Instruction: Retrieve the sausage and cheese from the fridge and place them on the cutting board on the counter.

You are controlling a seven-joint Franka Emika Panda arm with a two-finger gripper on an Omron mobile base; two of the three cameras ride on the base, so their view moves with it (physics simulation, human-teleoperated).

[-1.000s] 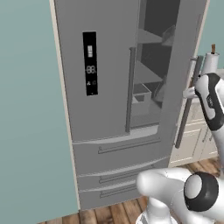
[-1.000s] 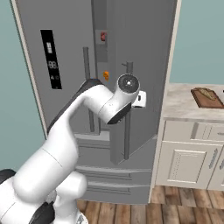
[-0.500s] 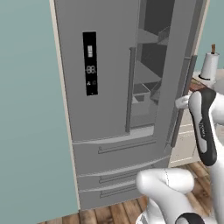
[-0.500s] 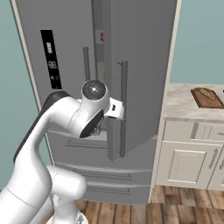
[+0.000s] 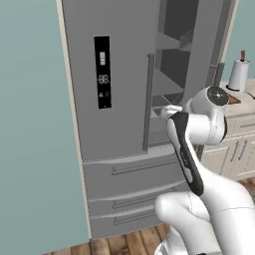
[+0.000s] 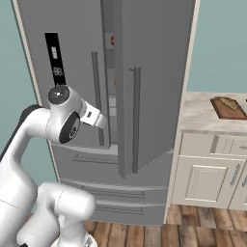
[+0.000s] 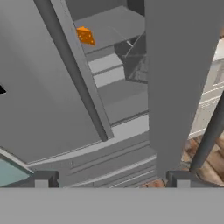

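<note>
With its jaws apart, the gripper [image 7: 111,177] risks clipping the half-open fridge [image 7: 183,78] door reaching for the cheese [image 7: 85,36].

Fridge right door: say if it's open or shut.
Open. The right door stands swung out from the fridge, baring shelves and the cheese inside.

1. Fridge [image 5: 119,74]: flat mid-grey doors and drawers, darker grey bar handles, black display panel [image 5: 102,72] with white symbols.
2. Cheese [image 7: 85,36]: bright orange with pale speckles, on a grey shelf.
3. Cutting board [image 6: 227,107]: brown wood, darker edges.
4. Counter [image 6: 200,113]: pale beige marbling, cream cabinet fronts below.
5. Wall [image 5: 30,124]: plain teal.
6. Floor [image 6: 193,226]: brown wood planks.
</note>
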